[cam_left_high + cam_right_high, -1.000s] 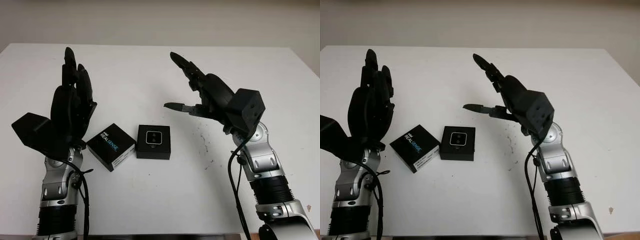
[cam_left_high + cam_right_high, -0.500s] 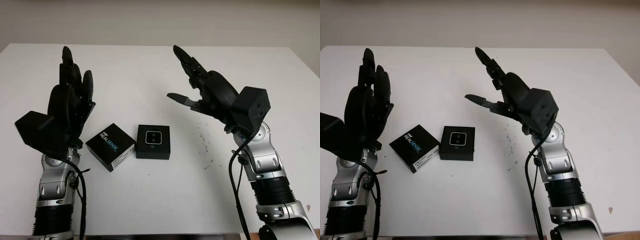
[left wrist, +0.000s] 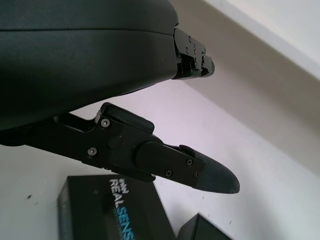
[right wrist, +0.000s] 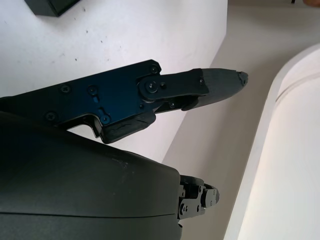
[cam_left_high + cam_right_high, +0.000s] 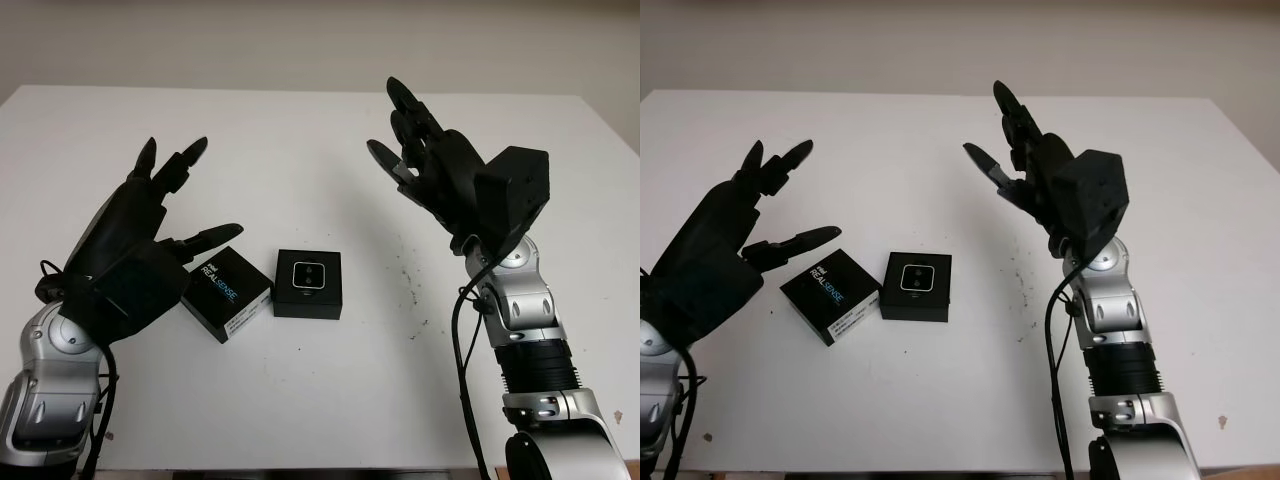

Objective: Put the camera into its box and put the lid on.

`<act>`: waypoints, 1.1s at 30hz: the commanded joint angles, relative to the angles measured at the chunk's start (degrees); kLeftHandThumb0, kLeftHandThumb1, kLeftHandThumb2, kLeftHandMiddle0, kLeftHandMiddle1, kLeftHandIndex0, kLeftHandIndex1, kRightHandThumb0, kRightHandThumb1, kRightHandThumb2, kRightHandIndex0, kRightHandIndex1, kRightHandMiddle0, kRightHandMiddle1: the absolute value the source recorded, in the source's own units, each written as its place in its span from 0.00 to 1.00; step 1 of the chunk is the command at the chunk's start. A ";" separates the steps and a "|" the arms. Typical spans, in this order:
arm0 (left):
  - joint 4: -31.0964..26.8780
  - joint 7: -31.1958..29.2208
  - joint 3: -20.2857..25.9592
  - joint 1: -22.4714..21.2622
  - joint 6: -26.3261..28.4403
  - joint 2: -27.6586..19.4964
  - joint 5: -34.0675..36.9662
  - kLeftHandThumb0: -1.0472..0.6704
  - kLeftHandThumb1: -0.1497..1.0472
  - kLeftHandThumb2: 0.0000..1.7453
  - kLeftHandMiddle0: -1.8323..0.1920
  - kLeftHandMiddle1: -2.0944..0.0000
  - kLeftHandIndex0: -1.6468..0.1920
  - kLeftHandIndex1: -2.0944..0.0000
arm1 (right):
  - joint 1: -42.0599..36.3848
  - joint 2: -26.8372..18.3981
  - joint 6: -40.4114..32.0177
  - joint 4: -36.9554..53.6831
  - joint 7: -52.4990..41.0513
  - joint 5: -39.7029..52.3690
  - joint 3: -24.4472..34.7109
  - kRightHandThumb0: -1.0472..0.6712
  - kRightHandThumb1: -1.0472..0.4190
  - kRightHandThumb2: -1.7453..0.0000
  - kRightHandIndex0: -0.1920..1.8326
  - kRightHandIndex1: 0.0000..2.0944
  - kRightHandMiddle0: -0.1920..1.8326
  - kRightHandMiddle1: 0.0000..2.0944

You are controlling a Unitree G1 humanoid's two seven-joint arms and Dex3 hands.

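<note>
A: Left hand (image 5: 150, 235): fingers extended, nothing in them. It hovers above the table, just left of the RealSense lid (image 5: 227, 293), with its thumb tip over that lid's far corner.

B: And the right hand (image 5: 430, 165)?

A: Fingers extended too, holding nothing. Raised well above and to the right of the open box (image 5: 308, 284), not near it.

B: Where is the camera (image 5: 306, 273)?

A: Seated in the open box, small silver face up. The box sits on the white table (image 5: 300, 400), just right of the lid; the two look close, with a narrow gap between them.

B: The lid?

A: Lying printed side up on the table, turned at an angle to the box.

B: Anything else?

A: Dark specks (image 5: 408, 285) on the table to the box's right.
</note>
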State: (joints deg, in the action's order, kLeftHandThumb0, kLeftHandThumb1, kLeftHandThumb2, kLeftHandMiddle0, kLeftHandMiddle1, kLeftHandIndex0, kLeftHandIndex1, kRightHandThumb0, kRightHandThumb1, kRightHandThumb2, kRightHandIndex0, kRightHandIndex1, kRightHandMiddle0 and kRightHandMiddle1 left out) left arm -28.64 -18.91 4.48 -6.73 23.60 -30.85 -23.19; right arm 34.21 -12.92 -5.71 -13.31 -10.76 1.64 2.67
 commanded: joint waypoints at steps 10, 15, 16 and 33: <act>-7.94 -10.92 -1.71 2.99 5.81 -6.01 -1.45 0.15 0.94 0.03 0.92 0.99 0.90 0.98 | 0.92 0.82 -0.48 0.64 1.55 0.69 0.56 0.14 0.00 0.85 0.08 0.04 0.10 0.06; -4.50 -12.33 -2.85 0.84 4.51 -6.46 -0.38 0.13 0.94 0.03 0.94 0.98 0.91 0.98 | 0.63 1.50 0.08 0.52 2.04 0.64 0.45 0.16 0.00 0.85 0.09 0.04 0.11 0.06; -3.68 -12.49 -3.31 0.27 4.57 -6.55 -0.41 0.13 0.94 0.03 0.94 0.98 0.91 0.98 | 0.57 1.57 0.41 0.40 2.10 0.59 0.41 0.16 0.00 0.85 0.09 0.04 0.11 0.06; 6.83 -10.39 -11.00 -6.88 2.91 -5.40 -2.38 0.18 0.85 0.02 0.96 0.98 0.91 0.97 | 0.07 2.32 -0.25 0.31 0.04 3.93 1.14 0.17 0.00 0.83 0.06 0.02 0.07 0.04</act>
State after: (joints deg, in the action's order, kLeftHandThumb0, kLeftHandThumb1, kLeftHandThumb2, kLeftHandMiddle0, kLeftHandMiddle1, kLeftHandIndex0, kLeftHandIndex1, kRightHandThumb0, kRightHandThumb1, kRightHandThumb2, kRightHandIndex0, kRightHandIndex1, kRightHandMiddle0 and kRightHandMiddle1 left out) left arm -21.86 -29.66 -6.06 -12.64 27.11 -36.22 -25.04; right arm 34.36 -10.80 -6.25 -13.78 -10.61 5.24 3.29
